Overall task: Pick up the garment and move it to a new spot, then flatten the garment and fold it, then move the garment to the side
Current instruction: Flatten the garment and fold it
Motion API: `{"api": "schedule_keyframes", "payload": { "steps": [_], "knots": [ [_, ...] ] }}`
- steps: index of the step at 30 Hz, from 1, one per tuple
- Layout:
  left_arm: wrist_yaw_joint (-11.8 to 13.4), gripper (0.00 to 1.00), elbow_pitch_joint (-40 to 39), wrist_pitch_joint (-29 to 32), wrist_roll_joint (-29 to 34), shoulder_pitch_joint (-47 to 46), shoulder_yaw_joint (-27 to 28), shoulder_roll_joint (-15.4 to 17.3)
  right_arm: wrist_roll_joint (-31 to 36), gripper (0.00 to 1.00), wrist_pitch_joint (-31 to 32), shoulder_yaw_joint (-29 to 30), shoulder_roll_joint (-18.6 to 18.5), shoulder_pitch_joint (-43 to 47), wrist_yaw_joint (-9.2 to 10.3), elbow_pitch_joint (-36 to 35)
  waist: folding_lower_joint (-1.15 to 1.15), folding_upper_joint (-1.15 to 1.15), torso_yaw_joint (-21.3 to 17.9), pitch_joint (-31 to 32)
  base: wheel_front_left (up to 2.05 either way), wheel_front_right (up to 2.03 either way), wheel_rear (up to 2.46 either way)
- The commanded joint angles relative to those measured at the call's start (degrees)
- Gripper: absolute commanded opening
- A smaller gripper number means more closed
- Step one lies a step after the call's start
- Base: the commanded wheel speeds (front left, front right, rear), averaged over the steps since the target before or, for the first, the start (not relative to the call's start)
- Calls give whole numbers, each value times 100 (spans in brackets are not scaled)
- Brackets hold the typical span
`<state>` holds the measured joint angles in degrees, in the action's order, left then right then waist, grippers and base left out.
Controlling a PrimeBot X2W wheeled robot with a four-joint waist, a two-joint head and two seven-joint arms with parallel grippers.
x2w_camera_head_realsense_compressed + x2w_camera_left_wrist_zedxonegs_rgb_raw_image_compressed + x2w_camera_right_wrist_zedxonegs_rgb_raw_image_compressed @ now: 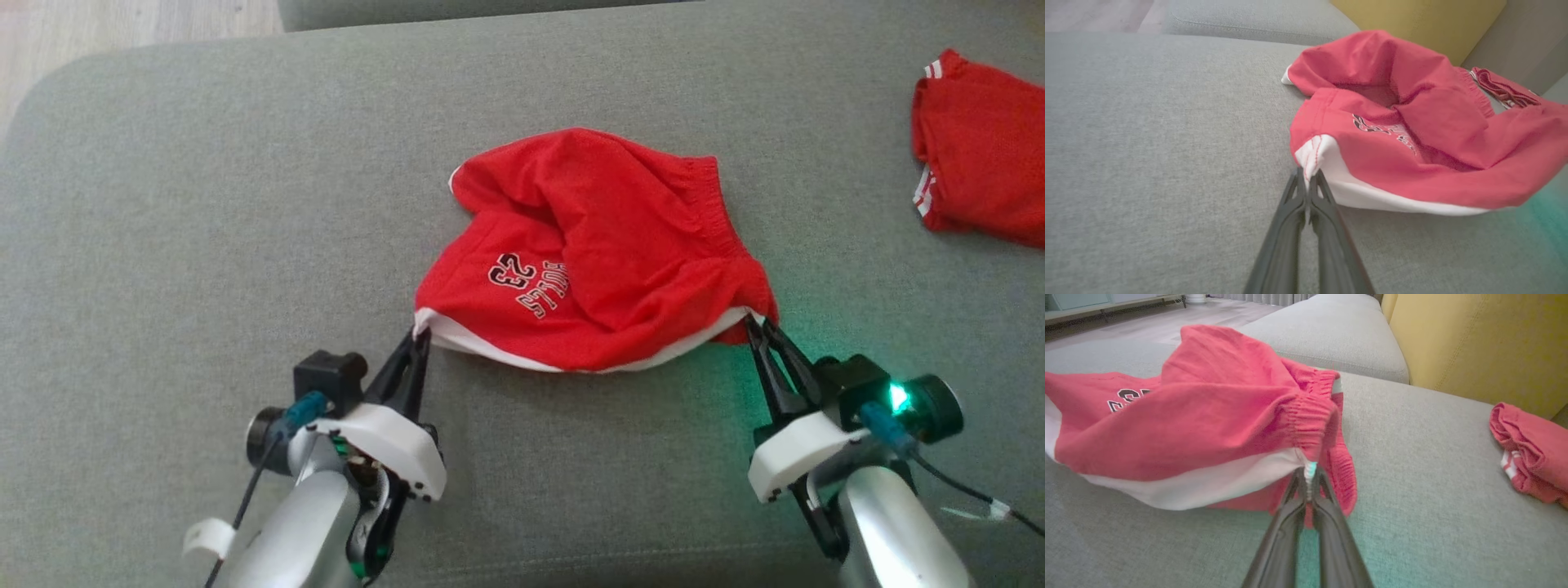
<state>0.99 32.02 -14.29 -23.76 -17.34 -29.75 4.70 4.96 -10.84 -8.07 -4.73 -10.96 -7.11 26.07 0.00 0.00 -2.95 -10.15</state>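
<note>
Progress: We judge we are early in the task. The garment point(596, 253) is bunched and rumpled, not yet flattened, folded or set aside.
Step in hand: We read this as the pick-up, with both near corners taken for the carry to a new spot.
Left to do: The move, the flattening, the fold and the shift to the side.
Left gripper point(418, 335): Closed, pinching the white hem at the garment's near left corner.
Right gripper point(759, 322): Closed, pinching the white hem at the near right corner, just beside the gathered waistband.
Garment's place: Mid-seat on the grey sofa point(204, 204). Its bulk lies beyond both grippers and the white hem sags between them.
Lift: At the pinched corners the hem looks slightly raised, while the far part rests on the seat.
Nearby: Another red piece of clothing point(980, 180) lies well apart, at the far right.
</note>
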Motion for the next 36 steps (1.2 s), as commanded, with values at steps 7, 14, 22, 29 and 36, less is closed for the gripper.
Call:
{"api": "schedule_keyframes", "payload": {
  "steps": [7,14,22,29,36],
  "knots": [
    [73,0,-875,-71,117,29,687,69,-163,0,-206,-156,-147,-151,-37,-898,0,0,4,243,0,0,0],
    [124,0,-2263,-71,376,167,1105,262,-188,0,-177,-40,-290,-46,-37,-2222,0,0,67,735,0,0,0],
    [229,0,-4213,350,752,-113,1275,830,-310,0,195,52,-455,-3,-37,-3744,0,0,224,1174,0,0,0],
    [141,0,-4967,1143,881,-632,1412,1293,-533,0,615,-39,-635,-215,-37,-4308,0,0,314,1144,0,0,0],
    [-92,0,-3888,1625,563,-1457,1583,1447,-992,0,705,-432,-801,-1200,-37,-3202,0,0,411,594,0,0,0]
  ]
}}
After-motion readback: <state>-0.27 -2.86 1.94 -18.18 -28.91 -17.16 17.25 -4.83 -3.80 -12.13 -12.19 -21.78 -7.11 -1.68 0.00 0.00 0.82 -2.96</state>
